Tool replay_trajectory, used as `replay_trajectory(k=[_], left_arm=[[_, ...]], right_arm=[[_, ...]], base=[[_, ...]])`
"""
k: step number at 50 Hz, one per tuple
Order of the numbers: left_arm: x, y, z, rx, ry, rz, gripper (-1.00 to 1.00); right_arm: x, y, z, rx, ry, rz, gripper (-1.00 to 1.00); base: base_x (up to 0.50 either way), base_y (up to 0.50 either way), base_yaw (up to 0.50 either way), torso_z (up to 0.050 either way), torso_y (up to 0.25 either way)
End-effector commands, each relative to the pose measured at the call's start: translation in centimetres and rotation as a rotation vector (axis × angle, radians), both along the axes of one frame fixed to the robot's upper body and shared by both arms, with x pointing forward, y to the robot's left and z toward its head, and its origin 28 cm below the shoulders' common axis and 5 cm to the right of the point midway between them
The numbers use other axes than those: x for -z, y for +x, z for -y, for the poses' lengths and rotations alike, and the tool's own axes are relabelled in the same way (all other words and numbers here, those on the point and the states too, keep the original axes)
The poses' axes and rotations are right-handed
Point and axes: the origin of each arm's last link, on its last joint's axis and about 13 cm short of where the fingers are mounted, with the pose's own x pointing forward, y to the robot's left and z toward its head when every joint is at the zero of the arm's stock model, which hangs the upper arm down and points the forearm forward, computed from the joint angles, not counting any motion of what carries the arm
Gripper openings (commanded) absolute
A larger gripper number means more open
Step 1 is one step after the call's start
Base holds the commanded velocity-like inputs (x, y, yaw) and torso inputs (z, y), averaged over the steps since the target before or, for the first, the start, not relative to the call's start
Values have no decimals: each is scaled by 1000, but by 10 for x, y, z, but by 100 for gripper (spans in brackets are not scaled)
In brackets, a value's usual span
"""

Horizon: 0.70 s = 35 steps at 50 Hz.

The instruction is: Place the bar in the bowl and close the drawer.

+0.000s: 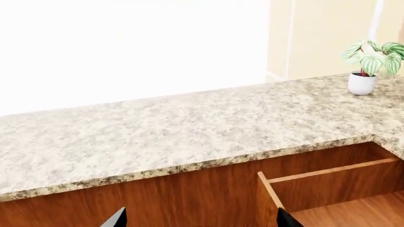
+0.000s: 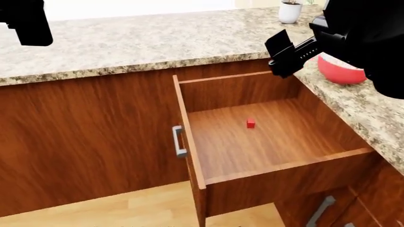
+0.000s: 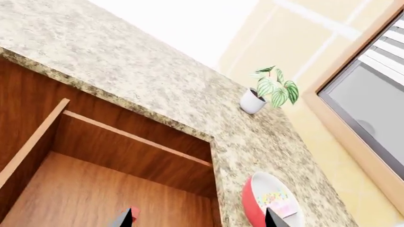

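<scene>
Bar (image 3: 277, 202): lay inside bowl (image 3: 252, 203) on bench (image 2: 126, 42).
Drawer (image 2: 252, 142): stood pulled out.
Right gripper (image 3: 198, 218): spread apart, empty.
Left gripper (image 1: 200, 221): spread apart, empty.

Head view is aimed steeply down into the open drawer (image 2: 252, 137). Left wrist view is set low, close to the counter (image 1: 189, 123) edge. Right wrist view is angled over the drawer's back corner; the potted plant (image 3: 268, 94) is shared by all.

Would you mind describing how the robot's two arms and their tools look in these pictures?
Both arms are matte black and blocky, with no visible cables or markings. In the head view the right arm is a bulky dark mass that narrows to a boxy, angular right tool. The left arm shows only as a black rectangular block. From the wrist cameras the fingertips are thin, pointed black wedges.
</scene>
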Motion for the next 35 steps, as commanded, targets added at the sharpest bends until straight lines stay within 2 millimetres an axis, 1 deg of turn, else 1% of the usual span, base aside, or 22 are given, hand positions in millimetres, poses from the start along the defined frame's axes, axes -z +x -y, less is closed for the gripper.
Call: replay_trajectory(k=[1, 12, 20, 23, 35], left_arm=[[0, 0, 1, 2, 1, -2, 100], [0, 0, 1, 3, 4, -3, 100], [0, 1, 2, 6, 6, -5, 100], [0, 1, 2, 6, 7, -4, 100], [0, 1, 2, 7, 9, -3, 100]], right_arm=[[2, 0, 0, -5, -8, -4, 100], [1, 0, 1, -6, 9, -23, 100], [-1, 2, 1, 3, 33, -39, 100], [-2, 1, 1, -19, 40, -65, 100], [0, 0, 1, -44, 29, -88, 100]], base=[[0, 0, 500, 0, 0], [0, 0, 500, 0, 0], [0, 0, 38, 0, 0], [22, -3, 0, 0, 0], [481, -65, 0, 0, 0]])
